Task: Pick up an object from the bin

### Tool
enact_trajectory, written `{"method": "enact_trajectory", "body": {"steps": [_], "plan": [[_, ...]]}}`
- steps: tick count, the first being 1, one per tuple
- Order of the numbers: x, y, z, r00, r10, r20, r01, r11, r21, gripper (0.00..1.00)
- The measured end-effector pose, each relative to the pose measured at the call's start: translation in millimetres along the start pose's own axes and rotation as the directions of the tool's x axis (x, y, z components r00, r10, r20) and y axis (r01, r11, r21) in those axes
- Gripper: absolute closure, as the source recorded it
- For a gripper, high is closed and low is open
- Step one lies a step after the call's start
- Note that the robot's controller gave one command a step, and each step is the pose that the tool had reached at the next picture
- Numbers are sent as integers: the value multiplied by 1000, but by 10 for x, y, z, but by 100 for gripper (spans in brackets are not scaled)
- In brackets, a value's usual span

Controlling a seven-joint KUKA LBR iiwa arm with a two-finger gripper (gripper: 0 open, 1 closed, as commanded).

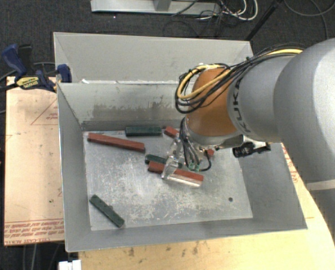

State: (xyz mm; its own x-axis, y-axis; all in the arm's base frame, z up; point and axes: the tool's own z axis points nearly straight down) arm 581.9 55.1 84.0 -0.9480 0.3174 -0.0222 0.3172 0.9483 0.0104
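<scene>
Red short bar (190,177) lies mid-way across the grey metal bin (156,210), heaped against a dark green bar (154,158), with the hand (174,165) low over it, its opening impossible to tell; such crowding risks snagging both or slipping.

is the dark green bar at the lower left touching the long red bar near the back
Apart. The camera view shows a wide stretch of bare bin floor between the dark green bar and the long red bar.
</scene>
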Motion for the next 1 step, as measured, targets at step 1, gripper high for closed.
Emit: {"method": "enact_trajectory", "body": {"steps": [1], "plan": [[26,-11,-134,1000,-1,-18,1,1000,8,100]]}}
